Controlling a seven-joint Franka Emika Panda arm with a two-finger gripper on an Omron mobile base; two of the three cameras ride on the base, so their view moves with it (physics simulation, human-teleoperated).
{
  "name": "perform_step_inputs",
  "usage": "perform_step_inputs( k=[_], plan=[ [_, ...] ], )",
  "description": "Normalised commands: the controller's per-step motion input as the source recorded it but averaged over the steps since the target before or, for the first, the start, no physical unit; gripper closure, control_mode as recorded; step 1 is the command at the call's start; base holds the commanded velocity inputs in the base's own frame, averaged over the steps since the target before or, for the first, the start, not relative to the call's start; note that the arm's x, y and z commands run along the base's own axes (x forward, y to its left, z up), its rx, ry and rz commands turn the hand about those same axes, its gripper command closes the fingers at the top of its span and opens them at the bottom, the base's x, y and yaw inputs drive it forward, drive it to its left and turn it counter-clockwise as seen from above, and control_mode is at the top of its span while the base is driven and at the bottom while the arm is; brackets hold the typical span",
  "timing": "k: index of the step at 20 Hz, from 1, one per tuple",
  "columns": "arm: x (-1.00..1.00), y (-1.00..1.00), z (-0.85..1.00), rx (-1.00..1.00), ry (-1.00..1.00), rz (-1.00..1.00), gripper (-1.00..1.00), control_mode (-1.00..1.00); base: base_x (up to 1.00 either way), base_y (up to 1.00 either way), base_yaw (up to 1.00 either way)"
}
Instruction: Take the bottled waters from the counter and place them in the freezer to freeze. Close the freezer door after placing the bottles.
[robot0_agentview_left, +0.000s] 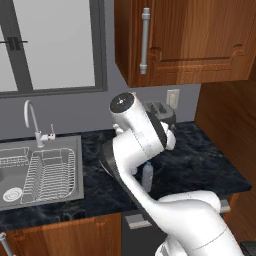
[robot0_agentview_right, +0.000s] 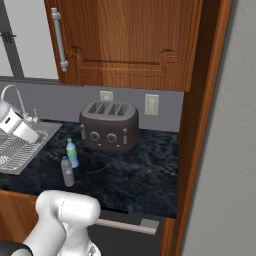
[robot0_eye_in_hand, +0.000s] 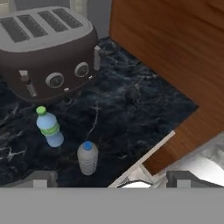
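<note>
Claw (robot0_eye_in_hand: 109, 179) seen from the hand cam: two dark finger tips at the bottom of the view, spread wide apart w/ nothing between them, so claw is open and holding nothing, hovering above the bench (robot0_eye_in_hand: 131, 100). Just ahead of the claw, the grey-clear bottle (robot0_eye_in_hand: 88, 157) w/ dark blue cap stands upright on the black marbled bench, near the front edge. Beside it, slightly further back, the pale blue bottle (robot0_eye_in_hand: 49, 127) w/ green cap and label, also upright; the two are near each other but not touching. Behind the bottles sits a dark four-slot toaster (robot0_eye_in_hand: 46, 48) w/ dials and levers on its front, close to the pale blue bottle but apart from it. To the right a brown wooden panel (robot0_eye_in_hand: 175, 48) rises at the end of the bench. Right base cam: same layout, both bottles left of the toaster's front, w/ two wall sockets (robot0_agentview_right: 151, 104) on the grey wall behind and a brown wall cupboard (robot0_agentview_right: 130, 40) w/ a silver bar handle above. Left base cam: white arm (robot0_agentview_left: 145, 145) bends over the bench, partly hiding the grey-clear bottle; steel sink (robot0_agentview_left: 40, 170) w/ wire rack and tap to the left, window (robot0_agentview_left: 50, 45) above it.
</note>
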Motion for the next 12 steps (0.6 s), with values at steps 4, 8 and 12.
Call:
perform_step_inputs(
  k=[4, 8, 12],
  plan=[
    [-0.08, 0.5, -0.39, -0.05, -0.25, -0.38, -1.0, -1.0, 0.0, 0.0, 0.0],
    [0.02, 0.39, -0.37, -0.15, -0.24, -0.27, -1.0, -1.0, 0.0, 0.0, 0.0],
    [0.0, 0.04, -0.68, -0.14, -0.11, -0.22, -1.0, -1.0, 0.0, 0.0, 0.0]
  ],
)
